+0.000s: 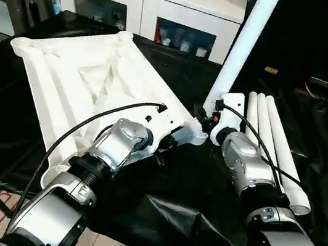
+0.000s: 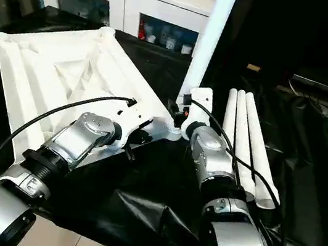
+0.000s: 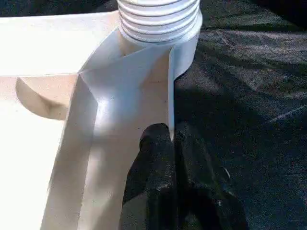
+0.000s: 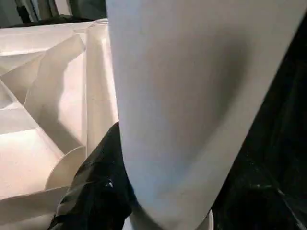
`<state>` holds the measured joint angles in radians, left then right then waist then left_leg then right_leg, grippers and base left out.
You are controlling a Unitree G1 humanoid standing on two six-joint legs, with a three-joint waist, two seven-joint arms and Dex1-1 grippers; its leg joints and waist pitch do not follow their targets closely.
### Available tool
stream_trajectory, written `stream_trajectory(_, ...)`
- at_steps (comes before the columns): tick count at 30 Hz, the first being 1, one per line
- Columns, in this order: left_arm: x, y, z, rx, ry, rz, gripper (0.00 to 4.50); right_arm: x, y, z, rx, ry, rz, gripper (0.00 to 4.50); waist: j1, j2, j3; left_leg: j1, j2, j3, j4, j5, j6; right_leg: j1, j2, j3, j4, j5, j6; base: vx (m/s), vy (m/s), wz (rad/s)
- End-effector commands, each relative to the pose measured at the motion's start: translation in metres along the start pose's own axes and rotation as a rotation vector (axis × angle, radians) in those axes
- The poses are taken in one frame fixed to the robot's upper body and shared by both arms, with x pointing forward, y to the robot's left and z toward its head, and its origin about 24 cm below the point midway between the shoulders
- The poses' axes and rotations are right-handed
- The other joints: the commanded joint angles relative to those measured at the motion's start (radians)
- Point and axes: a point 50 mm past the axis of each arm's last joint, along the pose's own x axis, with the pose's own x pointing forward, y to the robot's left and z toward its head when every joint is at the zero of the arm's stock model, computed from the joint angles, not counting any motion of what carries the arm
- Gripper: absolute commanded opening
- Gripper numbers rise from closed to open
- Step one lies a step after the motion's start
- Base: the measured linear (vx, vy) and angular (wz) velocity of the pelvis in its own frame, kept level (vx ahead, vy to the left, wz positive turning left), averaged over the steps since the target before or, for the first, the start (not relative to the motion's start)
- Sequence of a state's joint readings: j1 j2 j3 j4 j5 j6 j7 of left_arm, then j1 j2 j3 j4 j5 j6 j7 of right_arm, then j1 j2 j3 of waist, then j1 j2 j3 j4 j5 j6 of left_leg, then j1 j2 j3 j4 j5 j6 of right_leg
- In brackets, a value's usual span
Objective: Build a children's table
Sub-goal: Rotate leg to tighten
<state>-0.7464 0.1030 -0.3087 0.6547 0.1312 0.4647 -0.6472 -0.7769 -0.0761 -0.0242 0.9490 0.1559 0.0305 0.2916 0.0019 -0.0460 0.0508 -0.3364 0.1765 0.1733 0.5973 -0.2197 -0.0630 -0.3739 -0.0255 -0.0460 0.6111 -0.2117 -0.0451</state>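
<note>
Lying upside down on the black sheet (image 1: 190, 196), the tabletop (image 1: 77, 78) has the left gripper (image 3: 163, 143) pinched on its edge rib. Right gripper (image 4: 112, 191) clasps an upright leg (image 1: 242, 45) at the corner socket (image 1: 197, 131); three legs (image 1: 271, 137) lie beside.

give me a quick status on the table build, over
Left pincer shut on tabletop rim by corner socket. Right pincer holds upright leg at that socket. Three legs spare alongside. Nothing blocking.

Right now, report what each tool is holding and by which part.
The right tool grips the upright leg near its lower end, at the corner socket. The left tool is shut on the tabletop's edge wall beside that corner.
</note>
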Motion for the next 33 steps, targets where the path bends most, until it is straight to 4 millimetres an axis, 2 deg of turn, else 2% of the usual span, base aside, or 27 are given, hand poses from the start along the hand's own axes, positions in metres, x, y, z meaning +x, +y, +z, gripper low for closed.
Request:
stream_trajectory(1,0.002,-0.006,0.033,0.050,-0.099,-0.020,0.00,-0.009,0.021,-0.066,0.082,0.279,0.048,1.88,0.005,0.017,-0.043,-0.007,0.064,-0.028,-0.079,-0.199,0.026,0.033,-0.124,0.062,-0.093,-0.267,-0.215,0.000,0.000,0.00)
stream_trajectory(3,0.001,-0.005,0.033,0.052,-0.101,-0.022,0.00,-0.009,0.021,-0.064,0.095,0.264,0.063,2.44,0.006,0.016,-0.043,-0.007,0.063,-0.028,-0.079,-0.201,0.026,0.032,-0.125,0.064,-0.093,-0.265,-0.214,0.000,0.000,0.00)
stream_trajectory(5,0.000,-0.004,0.033,0.053,-0.102,-0.024,0.00,-0.008,0.021,-0.062,0.105,0.253,0.069,2.44,0.005,0.018,-0.044,-0.004,0.063,-0.027,-0.078,-0.204,0.028,0.030,-0.124,0.064,-0.093,-0.263,-0.222,0.000,0.000,0.00)
stream_trajectory(6,0.000,-0.004,0.033,0.054,-0.104,-0.025,0.00,-0.008,0.020,-0.060,0.111,0.241,0.075,2.72,0.008,0.015,-0.047,-0.006,0.062,-0.025,-0.075,-0.184,0.030,0.034,-0.126,0.066,-0.091,-0.232,-0.226,0.000,0.000,0.00)
stream_trajectory(7,-0.001,-0.003,0.032,0.055,-0.107,-0.027,0.00,-0.007,0.020,-0.057,0.124,0.225,0.081,2.81,0.010,0.017,-0.050,-0.011,0.063,-0.025,-0.075,-0.141,0.037,0.038,-0.124,0.065,-0.082,-0.167,-0.233,0.000,0.000,0.00)
stream_trajectory(10,-0.002,-0.002,0.032,0.057,-0.120,-0.034,0.00,-0.006,0.020,-0.051,0.136,0.185,0.106,2.91,0.011,0.020,-0.054,-0.014,0.066,-0.024,-0.071,-0.095,0.060,0.040,-0.126,0.063,-0.074,-0.068,-0.258,0.000,0.000,0.00)
stream_trajectory(11,-0.002,-0.002,0.032,0.057,-0.121,-0.034,0.00,-0.006,0.020,-0.050,0.137,0.184,0.107,3.16,0.011,0.019,-0.054,-0.015,0.066,-0.023,-0.072,-0.088,0.065,0.041,-0.125,0.062,-0.072,-0.052,-0.263,0.000,0.000,0.00)
stream_trajectory(13,-0.004,-0.002,0.032,0.063,-0.129,-0.044,0.00,-0.006,0.020,-0.046,0.145,0.162,0.125,3.28,0.011,0.020,-0.052,-0.015,0.066,-0.022,-0.071,-0.088,0.075,0.041,-0.127,0.062,-0.073,-0.049,-0.273,0.000,0.000,0.00)
stream_trajectory(17,-0.008,-0.002,0.031,0.087,-0.149,-0.081,0.00,-0.006,0.017,-0.034,0.124,0.112,0.191,3.69,0.011,0.020,-0.050,-0.015,0.066,-0.022,-0.071,-0.106,0.073,0.043,-0.127,0.062,-0.077,-0.094,-0.266,0.000,0.000,0.00)
stream_trajectory(21,-0.014,-0.004,0.029,0.123,-0.171,-0.140,0.00,-0.011,0.013,-0.026,0.059,0.092,0.269,4.02,0.012,0.023,-0.055,-0.018,0.067,-0.022,-0.068,-0.042,0.097,0.046,-0.126,0.062,-0.064,0.010,-0.283,0.000,0.000,0.00)
stream_trajectory(24,-0.017,-0.003,0.025,0.127,-0.173,-0.173,0.00,-0.017,0.010,-0.021,0.017,0.086,0.345,4.02,0.015,0.024,-0.060,-0.019,0.066,-0.020,-0.062,0.013,0.131,0.049,-0.125,0.061,-0.051,0.132,-0.299,0.000,0.000,0.00)
stream_trajectory(28,-0.023,-0.004,0.022,0.153,-0.182,-0.237,0.00,-0.027,0.004,-0.017,-0.045,0.099,0.438,4.02,0.027,0.023,-0.064,-0.019,0.067,-0.021,-0.057,0.054,0.166,0.051,-0.122,0.059,-0.042,0.201,-0.305,0.000,0.000,0.00)
stream_trajectory(31,-0.029,-0.006,0.016,0.211,-0.170,-0.314,0.00,-0.041,-0.002,-0.020,-0.105,0.146,0.542,4.02,0.036,0.021,-0.064,-0.018,0.068,-0.018,-0.054,0.055,0.176,0.048,-0.123,0.060,-0.041,0.212,-0.302,0.000,0.000,0.00)
stream_trajectory(33,-0.032,-0.007,0.014,0.216,-0.170,-0.346,0.00,-0.046,-0.004,-0.021,-0.128,0.158,0.567,4.02,0.043,0.023,-0.063,-0.014,0.070,-0.016,-0.055,0.043,0.166,0.044,-0.123,0.060,-0.043,0.191,-0.306,0.000,0.000,0.00)
